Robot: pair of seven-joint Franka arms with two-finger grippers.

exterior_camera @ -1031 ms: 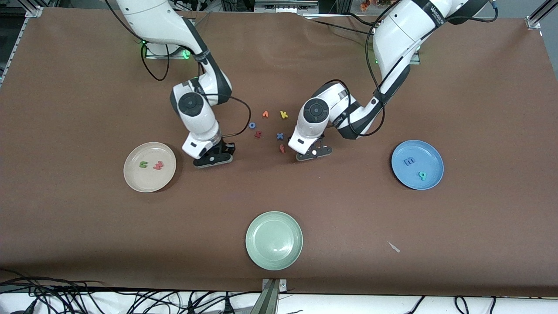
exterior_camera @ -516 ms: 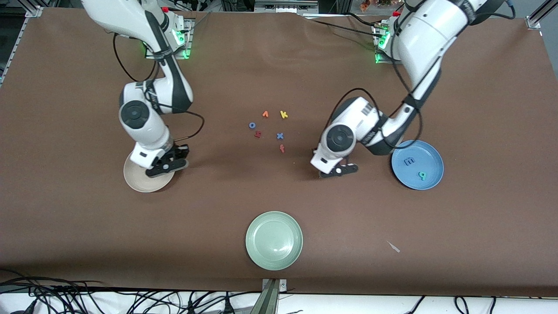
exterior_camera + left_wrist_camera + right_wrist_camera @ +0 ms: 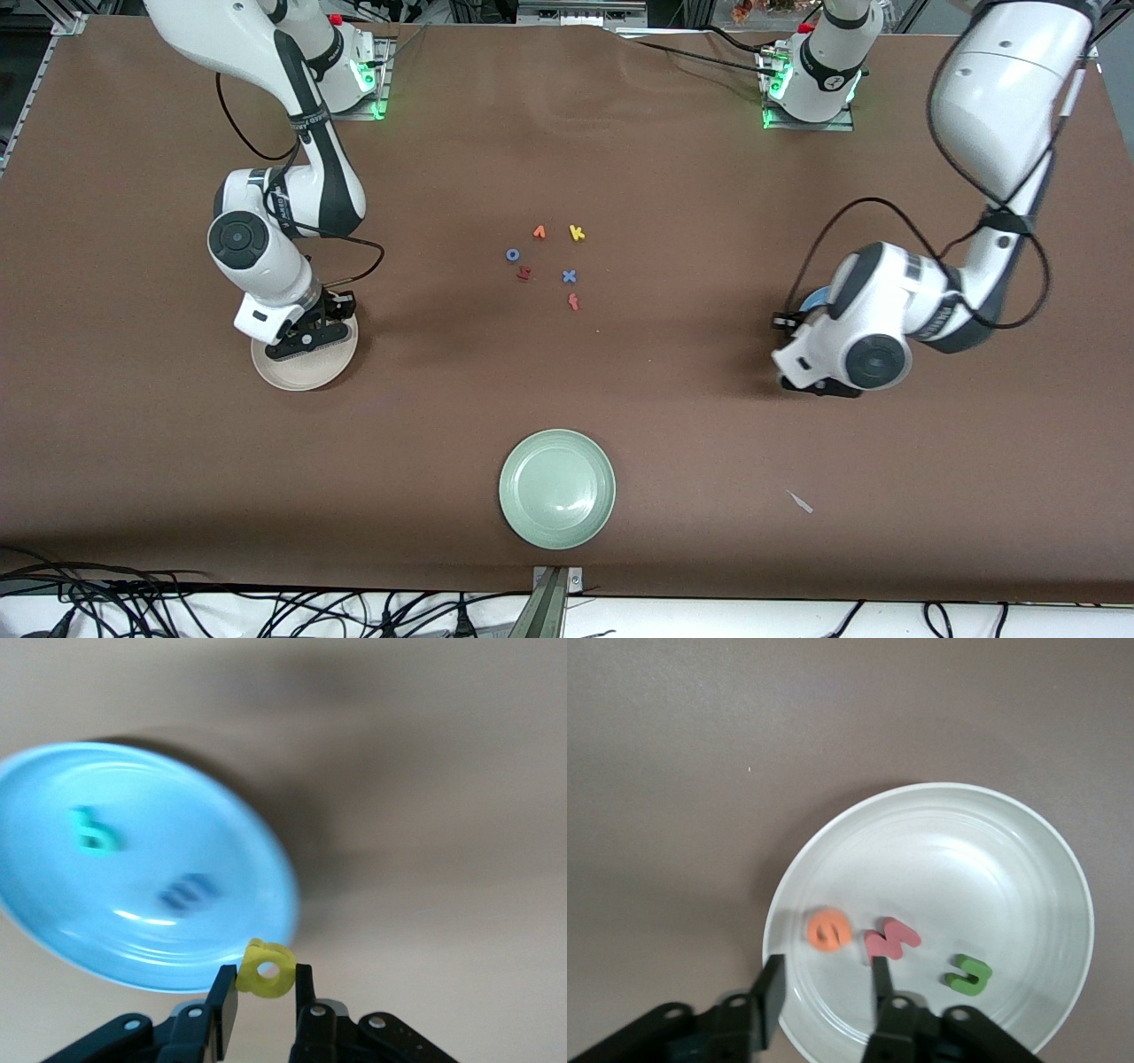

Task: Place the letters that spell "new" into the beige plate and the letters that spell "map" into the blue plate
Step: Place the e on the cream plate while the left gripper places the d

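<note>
The left gripper (image 3: pixel 261 1005) is held over the worktop just beside the rim of the blue plate (image 3: pixel 53 930); its fingers (image 3: pixel 223 1010) are closed on the yellow a (image 3: pixel 267 969), which is pinched flat between them with its ring hole facing the wrist camera. In the blue plate the blue m (image 3: pixel 186 891) and the teal p (image 3: pixel 92 831) are seen lying flat, apart from each other.

The right gripper (image 3: pixel 824 988) is held over the edge of the beige plate (image 3: pixel 1028 859); its fingers (image 3: pixel 771 988) are parted and nothing is held between them. Three letters lie flat in a row in that plate: the orange e (image 3: pixel 829 929), the pinkish-red w (image 3: pixel 891 939) close beside it, and the green n (image 3: pixel 970 974) a little apart.

The worktop (image 3: pixel 709 443) is covered by a brown mat. A pale green plate (image 3: pixel 557 488) is seen near the front camera's edge. A cluster of spare letters (image 3: pixel 549 261) lies mid-worktop, between the two arms.
</note>
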